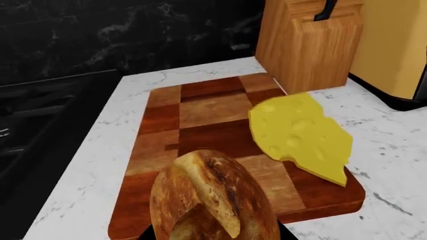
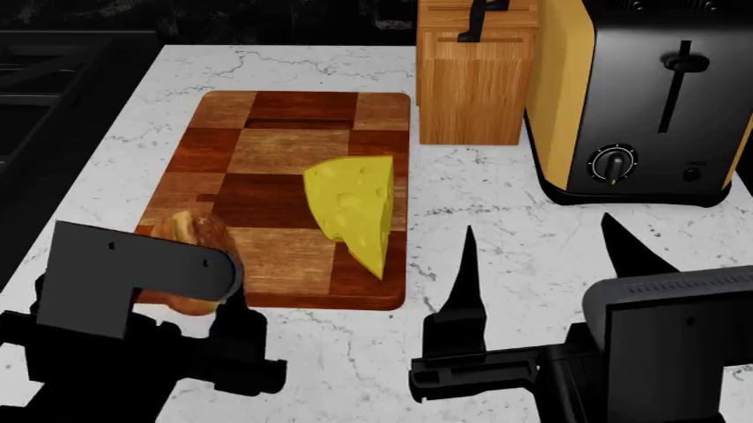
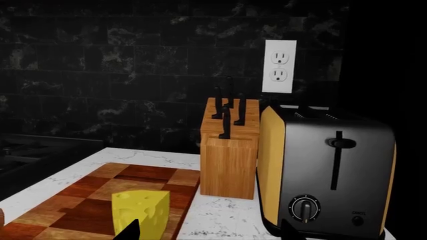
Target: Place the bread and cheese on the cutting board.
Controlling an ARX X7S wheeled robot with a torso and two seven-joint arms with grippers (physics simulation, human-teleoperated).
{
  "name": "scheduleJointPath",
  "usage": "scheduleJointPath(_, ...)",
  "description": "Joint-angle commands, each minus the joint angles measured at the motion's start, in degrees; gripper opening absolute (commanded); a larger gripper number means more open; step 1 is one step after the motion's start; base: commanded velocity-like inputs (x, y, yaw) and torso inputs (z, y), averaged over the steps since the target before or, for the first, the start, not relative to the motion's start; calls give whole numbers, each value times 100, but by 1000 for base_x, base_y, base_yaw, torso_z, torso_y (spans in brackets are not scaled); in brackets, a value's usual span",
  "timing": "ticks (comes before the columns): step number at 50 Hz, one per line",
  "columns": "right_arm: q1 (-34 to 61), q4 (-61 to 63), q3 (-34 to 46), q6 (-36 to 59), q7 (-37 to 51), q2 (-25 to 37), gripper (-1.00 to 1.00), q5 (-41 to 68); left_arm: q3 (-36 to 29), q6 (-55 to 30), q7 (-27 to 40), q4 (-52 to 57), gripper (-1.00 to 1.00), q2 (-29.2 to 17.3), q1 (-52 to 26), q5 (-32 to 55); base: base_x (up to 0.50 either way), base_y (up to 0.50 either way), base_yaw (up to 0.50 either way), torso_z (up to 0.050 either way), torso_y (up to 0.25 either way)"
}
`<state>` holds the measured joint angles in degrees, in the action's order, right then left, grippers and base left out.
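The left gripper [image 2: 203, 278] holds the bread [image 2: 194, 236] clamped over the board's [image 2: 282, 119] 7 o'clock corner. The cheese [image 2: 353, 207] already lies at the board's 4 o'clock edge, its tip close to the rim. The right gripper [image 2: 535, 256] hangs wide open and empty near the toaster [image 2: 641, 97]. Released this close to the corner, the round bread could roll off onto the counter [image 2: 471, 194].

A white marble bench [image 2: 495, 220] with grey veins runs beneath a wall of dark, glossy black tiles [image 3: 120, 75]. A white double power socket [image 3: 279, 66] sits on that wall. Below it stand a plain light-wood knife block [image 2: 471, 84] holding black-handled knives and, just beside it, a black and yellow toaster [image 2: 641, 97]. The light is bright.
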<state>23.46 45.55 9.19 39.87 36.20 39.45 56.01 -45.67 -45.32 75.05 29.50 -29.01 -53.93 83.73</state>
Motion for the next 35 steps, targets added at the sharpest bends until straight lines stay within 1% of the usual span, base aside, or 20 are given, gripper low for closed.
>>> scheduleJointPath(1, 35, -55, -146, 20, -89, -114, 100, -122, 288, -71, -521, -682, -100, 34, -693, 164, 0, 0, 0, 0, 0)
scheduleJointPath(3, 34, -57, -146, 18, -86, -113, 100, -121, 291, -110, -605, -813, -100, 48, -801, 174, 0, 0, 0, 0, 0)
scheduleJointPath(7, 42, -59, -138, 17, -83, -111, 100, -120, 225, -216, -981, -1401, -100, 135, -1093, 54, 0, 0, 0, 0, 0)
scheduleJointPath(14, 43, -76, -120, 4, -94, -110, 100, -132, 125, -225, -1444, -2115, -100, 266, -1317, -193, 0, 0, 0, 0, 0)
scheduleJointPath(19, 41, -103, -110, -16, -111, -116, 100, -144, 111, -204, -1773, -2574, -100, 356, -1350, -180, 0, 0, 0, 0, 0)
scheduleJointPath(30, 31, -102, -135, -47, -114, -97, 100, -113, 15, -36, -2215, -3202, -100, 522, -1332, -420, 0, 0, 0, 0, 0)
scheduleJointPath(33, 35, -123, -115, -57, -133, -103, 100, -132, 13, 12, -2310, -3363, -100, 558, -1302, -439, 0, 0, 0, 0, 0)
scheduleJointPath(35, 27, -130, -122, -71, -143, -103, 100, -121, -25, 132, -2434, -3578, -100, 618, -1125, -505, 0, 0, 0, 0, 0)
